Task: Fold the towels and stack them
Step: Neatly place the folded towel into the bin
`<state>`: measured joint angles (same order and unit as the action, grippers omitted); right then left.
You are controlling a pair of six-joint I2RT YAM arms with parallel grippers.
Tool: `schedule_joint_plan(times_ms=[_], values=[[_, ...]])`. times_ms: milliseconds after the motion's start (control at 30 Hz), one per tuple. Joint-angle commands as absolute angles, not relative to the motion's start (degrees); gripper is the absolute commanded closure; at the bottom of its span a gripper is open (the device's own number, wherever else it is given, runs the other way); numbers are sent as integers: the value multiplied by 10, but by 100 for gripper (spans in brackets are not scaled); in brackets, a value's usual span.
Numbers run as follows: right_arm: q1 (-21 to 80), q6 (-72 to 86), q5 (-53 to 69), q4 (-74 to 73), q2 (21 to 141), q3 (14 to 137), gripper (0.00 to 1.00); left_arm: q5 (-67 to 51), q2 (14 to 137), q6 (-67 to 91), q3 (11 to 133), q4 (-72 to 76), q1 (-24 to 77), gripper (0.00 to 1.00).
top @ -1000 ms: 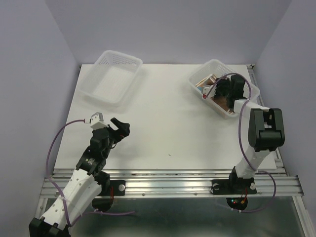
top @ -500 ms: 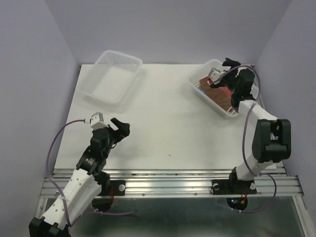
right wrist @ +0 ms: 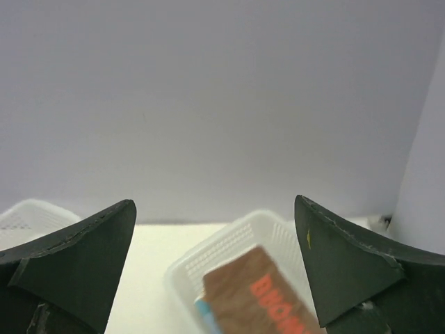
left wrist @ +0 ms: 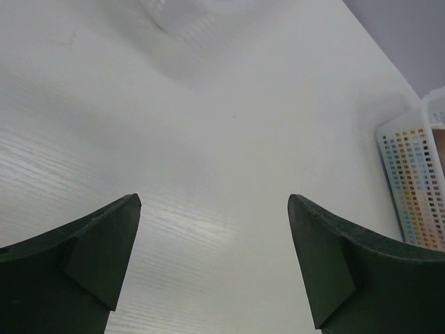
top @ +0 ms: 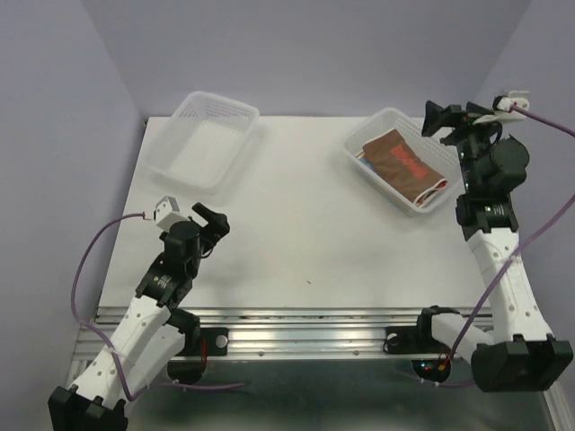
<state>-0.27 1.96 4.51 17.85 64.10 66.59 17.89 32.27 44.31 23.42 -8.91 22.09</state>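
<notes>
A stack of folded towels lies in the clear right basket (top: 424,205), topped by a brown towel (top: 402,162) with orange lettering. The right wrist view shows that brown towel (right wrist: 268,296) with a blue towel edge (right wrist: 206,314) under it. My right gripper (top: 436,121) hangs open, raised above the basket's far right side, empty; in its own view the right gripper (right wrist: 214,202) has nothing between the fingers. My left gripper (top: 213,218) stands open and empty over bare table at the near left, and the left gripper (left wrist: 213,197) looks down on white tabletop.
An empty clear mesh basket (top: 202,139) sits at the far left of the white table (top: 305,224). The right basket's mesh wall (left wrist: 417,188) shows at the right edge of the left wrist view. Lavender walls enclose the table on three sides.
My right gripper let go of the brown towel, opened, and rose out of the right basket toward the far right. The brown towel now lies flat on the stack. The left arm shifted slightly.
</notes>
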Motion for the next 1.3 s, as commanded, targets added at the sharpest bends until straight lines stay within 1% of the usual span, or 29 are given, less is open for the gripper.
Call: schedule_joint_plan(times_ms=[0,67,133,267,367,467,500,600,633,867,933,1033,1100,1267], values=[[-1,260,-89,1,563,574,0,242,377,491,326,-121,223,1],[-1,313,-110,-41,503,516,0,223,416,484,346,-123,223,1],[-1,342,-115,-76,451,488,0,205,444,480,364,-122,223,1],[-1,340,-132,-138,386,447,0,181,454,473,356,-107,223,1],[-1,312,-128,-116,376,432,0,172,434,472,340,-93,223,1],[-1,295,-70,-122,426,464,0,164,415,469,326,-79,223,1],[-1,294,-54,-127,470,473,0,163,411,468,324,-78,223,1],[-1,281,-29,-127,537,505,0,162,402,465,321,-80,223,1],[-1,281,-33,-128,581,515,0,162,398,465,318,-82,223,1],[-1,266,-91,-112,733,580,0,166,401,463,316,-83,223,1],[-1,262,-116,-116,758,597,0,168,403,463,315,-84,223,1],[-1,237,-117,-81,801,599,0,168,403,463,316,-84,223,1],[-4,229,-119,-84,829,612,0,168,403,462,316,-85,223,1],[-16,228,-129,-98,860,625,0,167,402,461,316,-90,223,1]])
